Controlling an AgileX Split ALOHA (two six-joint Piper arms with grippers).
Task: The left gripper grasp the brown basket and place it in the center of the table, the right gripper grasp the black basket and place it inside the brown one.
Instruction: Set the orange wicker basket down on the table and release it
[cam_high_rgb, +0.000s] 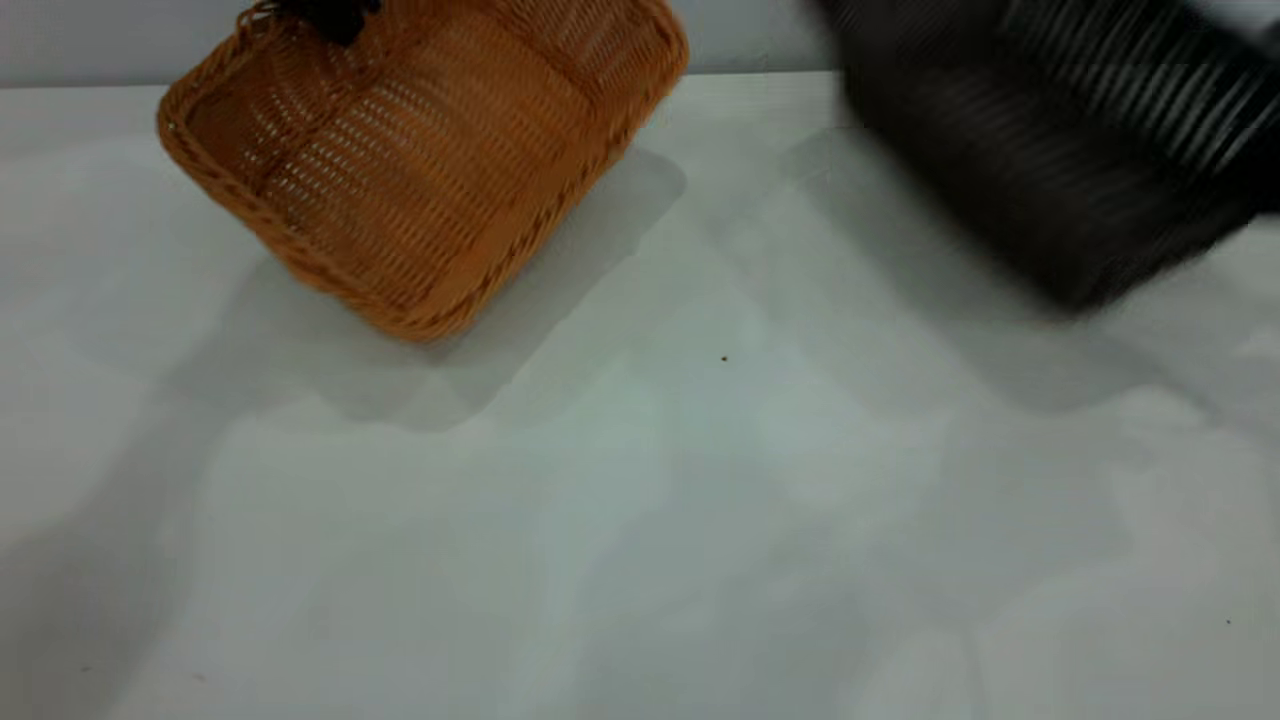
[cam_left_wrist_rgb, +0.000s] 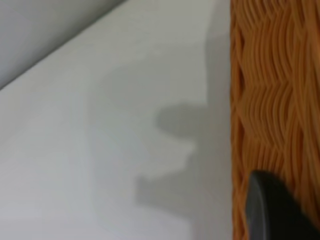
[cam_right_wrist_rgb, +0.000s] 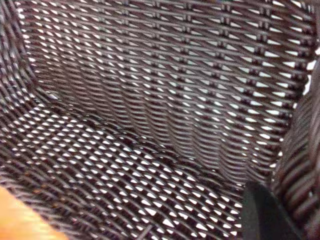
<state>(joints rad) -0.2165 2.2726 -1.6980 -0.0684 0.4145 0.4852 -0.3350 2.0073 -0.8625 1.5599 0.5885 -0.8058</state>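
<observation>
The brown basket hangs tilted above the table at the far left, its open side facing the exterior camera. My left gripper is shut on its far rim at the top edge of that view. In the left wrist view one black finger lies against the orange braided rim. The black basket is lifted at the far right and smeared by motion. My right gripper shows only in part, at the right edge of the exterior view. In the right wrist view one finger sits inside the dark woven wall, next to the rim.
A grey wall runs behind the table's far edge. A tiny dark speck lies near the table's middle. The baskets' shadows fall on the tabletop below them.
</observation>
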